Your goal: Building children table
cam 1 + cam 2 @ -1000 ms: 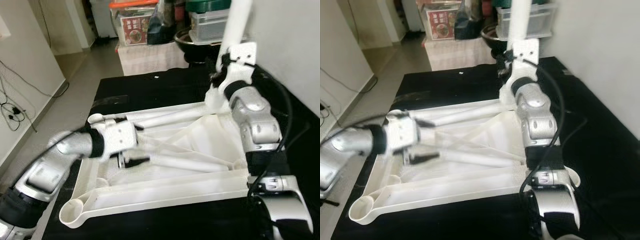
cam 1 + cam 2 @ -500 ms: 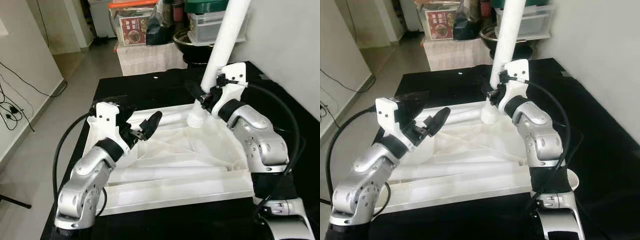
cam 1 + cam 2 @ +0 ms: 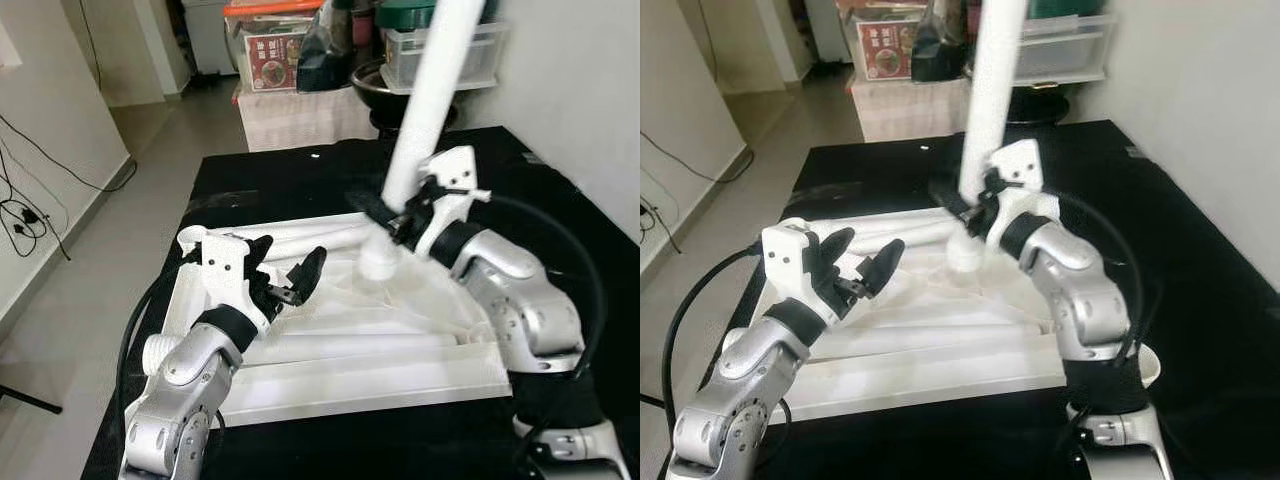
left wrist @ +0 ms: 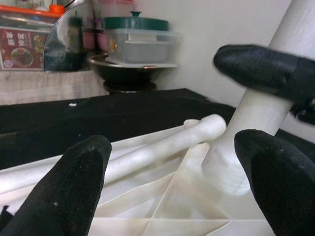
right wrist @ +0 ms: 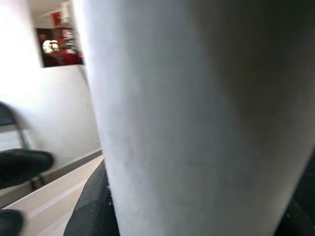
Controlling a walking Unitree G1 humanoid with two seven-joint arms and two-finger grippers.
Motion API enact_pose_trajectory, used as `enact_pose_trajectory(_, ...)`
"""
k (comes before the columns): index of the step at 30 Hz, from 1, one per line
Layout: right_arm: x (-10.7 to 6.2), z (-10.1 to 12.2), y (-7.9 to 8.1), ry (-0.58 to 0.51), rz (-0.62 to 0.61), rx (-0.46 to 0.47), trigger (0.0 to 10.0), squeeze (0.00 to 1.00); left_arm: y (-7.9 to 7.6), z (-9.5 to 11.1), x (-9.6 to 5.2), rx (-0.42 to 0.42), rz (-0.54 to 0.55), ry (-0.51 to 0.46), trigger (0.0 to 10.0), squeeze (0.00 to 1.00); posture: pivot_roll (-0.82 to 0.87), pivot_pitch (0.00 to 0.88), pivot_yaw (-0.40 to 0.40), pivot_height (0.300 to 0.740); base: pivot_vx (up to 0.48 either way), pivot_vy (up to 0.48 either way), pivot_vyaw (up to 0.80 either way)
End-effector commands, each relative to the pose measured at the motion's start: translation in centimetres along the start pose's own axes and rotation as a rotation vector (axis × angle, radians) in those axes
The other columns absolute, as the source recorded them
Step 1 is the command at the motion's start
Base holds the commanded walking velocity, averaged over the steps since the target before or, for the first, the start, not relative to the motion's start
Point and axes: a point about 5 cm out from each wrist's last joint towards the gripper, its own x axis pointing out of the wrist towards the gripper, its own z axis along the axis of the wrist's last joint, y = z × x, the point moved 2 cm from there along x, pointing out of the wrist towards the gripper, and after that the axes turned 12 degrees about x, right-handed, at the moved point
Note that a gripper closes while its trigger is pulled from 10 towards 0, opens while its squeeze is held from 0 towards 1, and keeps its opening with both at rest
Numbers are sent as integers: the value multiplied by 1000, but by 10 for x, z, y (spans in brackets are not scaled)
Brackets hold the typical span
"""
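Seen from the head's left eye, the white tabletop (image 3: 350, 340) lies upside down on a black worktop (image 3: 290, 180), and the right tool (image 3: 395, 215) is clenched on a white leg (image 3: 425, 90) that stands nearly upright, leaning a little, its threaded lower end (image 3: 378, 265) held in the air above the tabletop's underside. The left tool (image 3: 285, 275) hovers released above the tabletop's left part, fingers spread, grasping nothing. A loose leg (image 3: 310, 238) lies along the tabletop's far edge. Beyond the worktop stand a dark bowl (image 3: 375, 85) and a clear box (image 3: 440, 55) on a cloth-covered stand. The right eye gives the same scene, with the held leg (image 3: 990, 90) rising out of frame. From the left wrist, two black fingertips (image 4: 74, 182) frame the loose leg (image 4: 167, 145) lying flat and the held leg (image 4: 261, 105) with a black finger (image 4: 261, 66) of the right tool pressed across it. From the right wrist, the held leg (image 5: 187, 118) sits close against the lens, a pale wall behind it.
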Motion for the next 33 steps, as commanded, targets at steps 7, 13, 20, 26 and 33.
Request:
enact_pose_trajectory(7,5,-2,12,-27,40,42,10000,0,-3,-3,-1,-30,6,21,10000,0,-60,0,49,740,0,-274,0)
enact_pose_trajectory(13,7,-4,13,-30,47,63,10000,0,0,3,2,-47,17,5,10000,0,-49,0,46,740,0,-320,0)
enact_pose_trajectory(20,8,-8,17,-22,76,50,10000,0,5,-13,-4,-7,65,81,10000,0,-45,0,46,740,0,-206,0)
enact_pose_trajectory(26,0,-12,27,26,186,-1,10000,0,-1,-34,-16,61,40,184,10000,0,-50,0,48,740,0,0,627)
enact_pose_trajectory(33,-10,-18,22,83,229,-3,10000,0,-24,-51,-42,132,-128,274,10000,0,-40,0,44,740,0,0,800)
